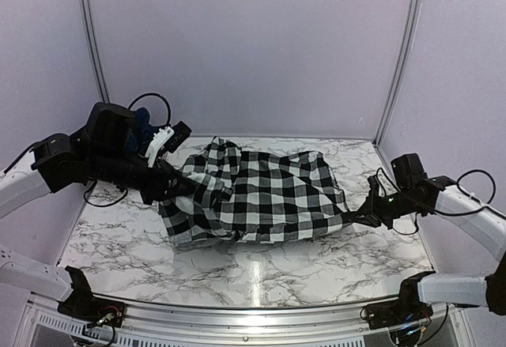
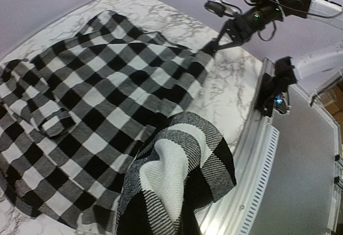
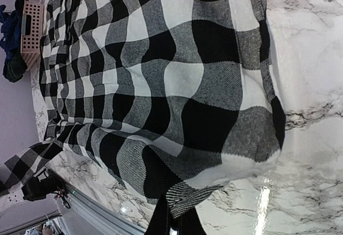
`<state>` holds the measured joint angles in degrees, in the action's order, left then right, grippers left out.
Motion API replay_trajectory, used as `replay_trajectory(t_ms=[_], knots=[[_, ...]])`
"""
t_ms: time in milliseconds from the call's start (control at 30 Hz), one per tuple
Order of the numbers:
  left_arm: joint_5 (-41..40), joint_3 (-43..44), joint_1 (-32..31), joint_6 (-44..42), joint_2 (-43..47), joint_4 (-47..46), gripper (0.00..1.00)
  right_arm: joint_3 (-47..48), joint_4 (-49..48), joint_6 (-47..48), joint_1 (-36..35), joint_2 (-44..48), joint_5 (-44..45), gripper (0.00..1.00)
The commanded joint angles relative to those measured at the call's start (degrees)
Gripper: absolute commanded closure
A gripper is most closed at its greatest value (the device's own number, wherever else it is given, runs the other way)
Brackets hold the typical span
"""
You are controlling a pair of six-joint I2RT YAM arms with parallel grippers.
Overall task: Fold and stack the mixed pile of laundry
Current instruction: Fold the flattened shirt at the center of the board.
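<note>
At the left of the overhead view, my left claw (image 1: 164, 189) is pressed together on the left edge of the one black-and-white large-check cloth shirt (image 1: 261, 193). My left wrist view shows no fingers. It shows a raised fold of that check cloth, bunched close at the bottom of the frame.

Behind that arm, in the upper left, stands the only container here, a pale perforated plastic basket (image 3: 31, 29). I count two garments in it. One is a plain navy blue cloth garment (image 3: 7, 23) heaped over the rim. The other is a darker bundle (image 3: 13, 70) just beside it, whose pattern I cannot make out.

The check shirt lies across the middle of the white, grey-veined marble tabletop (image 1: 237, 272). It is rumpled and lifted at its left end and flatter toward the right. No other garment lies on the marble.

At the right of the overhead view, my right claw (image 1: 349, 219) sits low over the table, closed on the shirt's near right corner. In my right wrist view, the dark fingers (image 3: 159, 221) at bottom centre pinch the striped hem between them. That makes two claws, each gripping one end of the single shirt.
</note>
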<state>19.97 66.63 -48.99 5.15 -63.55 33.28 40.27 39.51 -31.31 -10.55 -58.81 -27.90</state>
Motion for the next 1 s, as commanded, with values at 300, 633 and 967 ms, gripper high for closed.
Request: replay_trajectory(t_ms=[300, 633, 967], knots=[[-7.75, 23.75, 15.19, -22.03, -29.5, 0.24, 0.98, 17.39, -8.92, 3.82, 1.33, -28.82, 4.7, 1.0], [-7.12, 46.9, 18.63, -35.15, -49.04, 0.53, 0.94, 25.36, -9.99, 3.4, 3.36, -39.16, 5.57, 1.0], [-3.64, 56.21, 19.72, -32.33, -58.18, -7.0, 0.89, 27.25, -10.24, 3.14, 4.79, -40.71, 6.42, 1.0]])
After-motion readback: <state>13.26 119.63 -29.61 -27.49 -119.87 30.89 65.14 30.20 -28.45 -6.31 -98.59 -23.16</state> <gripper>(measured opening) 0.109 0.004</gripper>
